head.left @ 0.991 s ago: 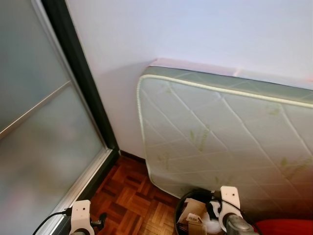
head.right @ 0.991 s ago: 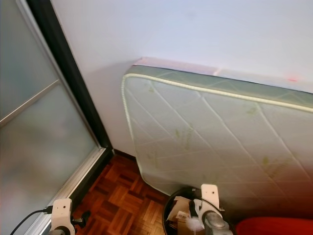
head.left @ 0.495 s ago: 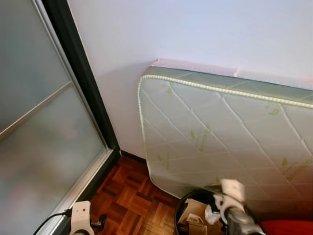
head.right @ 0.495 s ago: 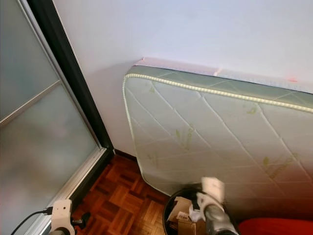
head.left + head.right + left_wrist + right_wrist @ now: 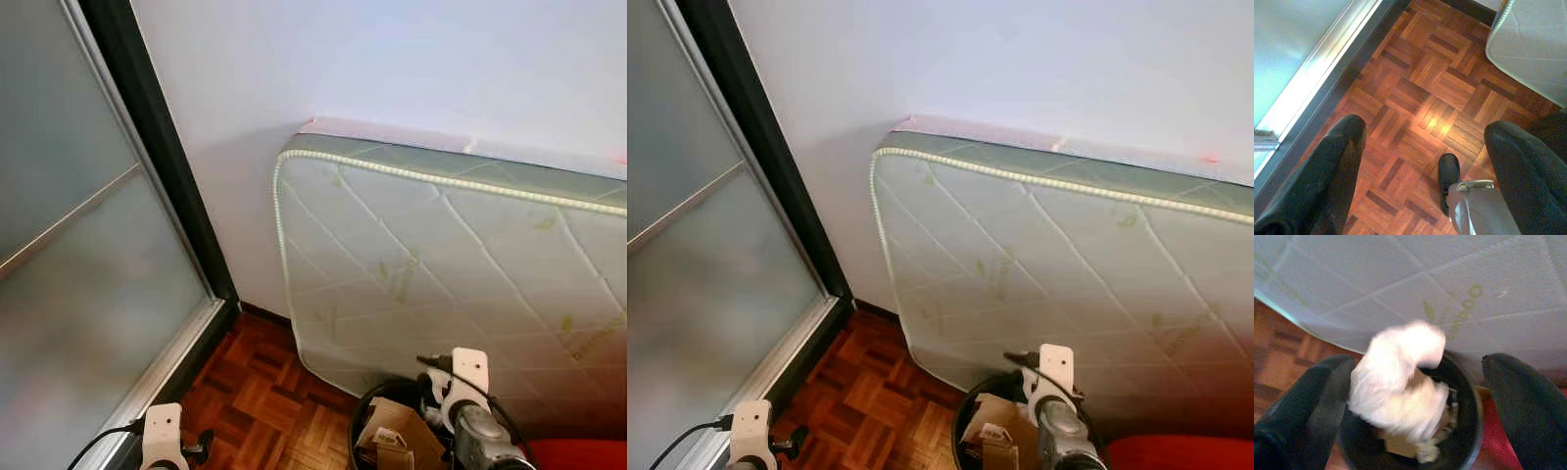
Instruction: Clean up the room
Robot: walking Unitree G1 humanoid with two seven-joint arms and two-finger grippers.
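Our right gripper (image 5: 1415, 396) hangs spread wide over the black bin (image 5: 1469, 431), a blurred white wad (image 5: 1400, 377), probably tissue, between its fingers above the rim. Our left gripper (image 5: 1420, 161) gapes empty over parquet floor (image 5: 1420, 83).

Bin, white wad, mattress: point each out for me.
Bin (image 5: 1469, 440), right wrist view, on its dark rim.
White wad (image 5: 1400, 377), right wrist view, on its blurred middle, above the bin.
Mattress (image 5: 441, 264), left eye view, on its quilted face, leaning on the wall.
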